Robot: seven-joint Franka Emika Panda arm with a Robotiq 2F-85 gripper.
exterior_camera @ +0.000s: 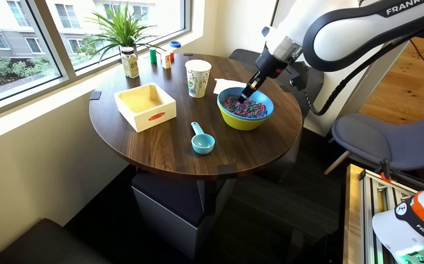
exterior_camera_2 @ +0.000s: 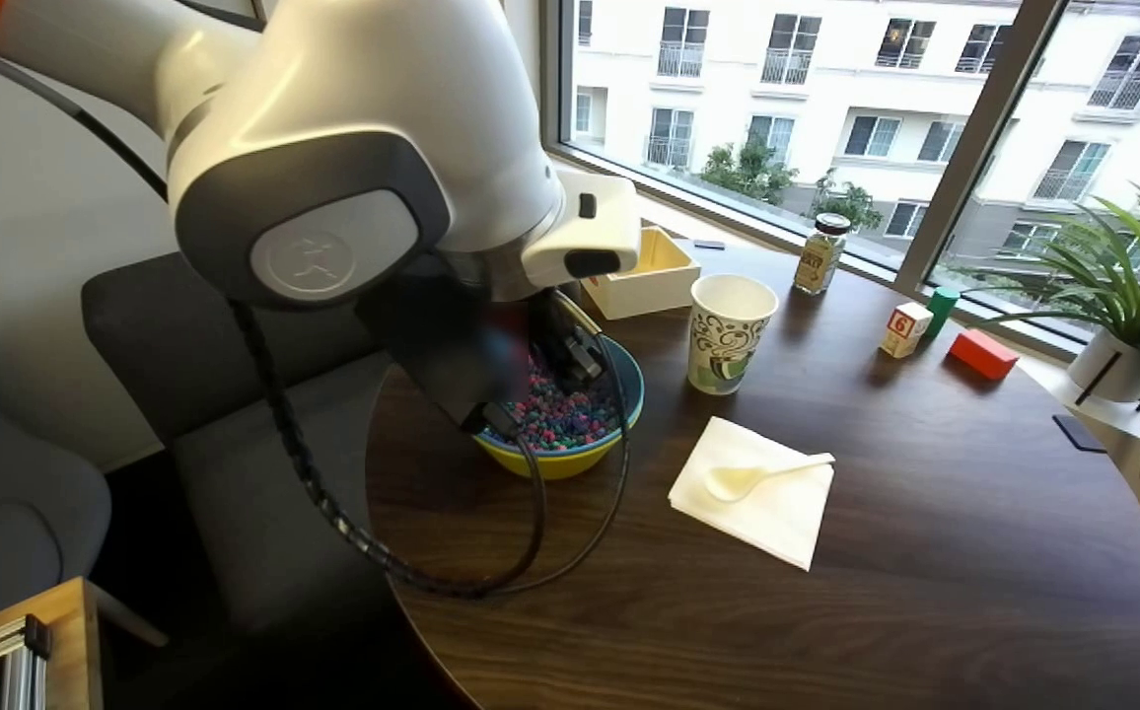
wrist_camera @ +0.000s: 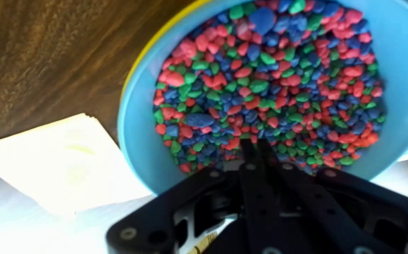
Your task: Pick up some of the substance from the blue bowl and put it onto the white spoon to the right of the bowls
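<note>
The blue bowl (exterior_camera: 262,97), yellow-green outside, stands on the round table in both exterior views (exterior_camera_2: 632,380) and fills much of the wrist view (wrist_camera: 137,137). It holds the substance (wrist_camera: 260,88), small red, blue and green bits. My gripper (wrist_camera: 255,141) points down into the bowl, its tips at the bits. Its fingers are close together with a narrow gap, and bits show at that gap. In an exterior view the gripper (exterior_camera: 242,99) touches the heap. The white spoon (exterior_camera_2: 733,483) lies on a white napkin (exterior_camera_2: 777,528) beside the bowl; it is washed out in the wrist view.
A paper cup (exterior_camera: 198,79) stands close to the bowl. A cream wooden box (exterior_camera: 149,110) and a teal scoop (exterior_camera: 203,143) are on the table. A spice jar (exterior_camera_2: 819,258), small blocks (exterior_camera_2: 982,355) and a plant (exterior_camera_2: 1122,296) are near the window.
</note>
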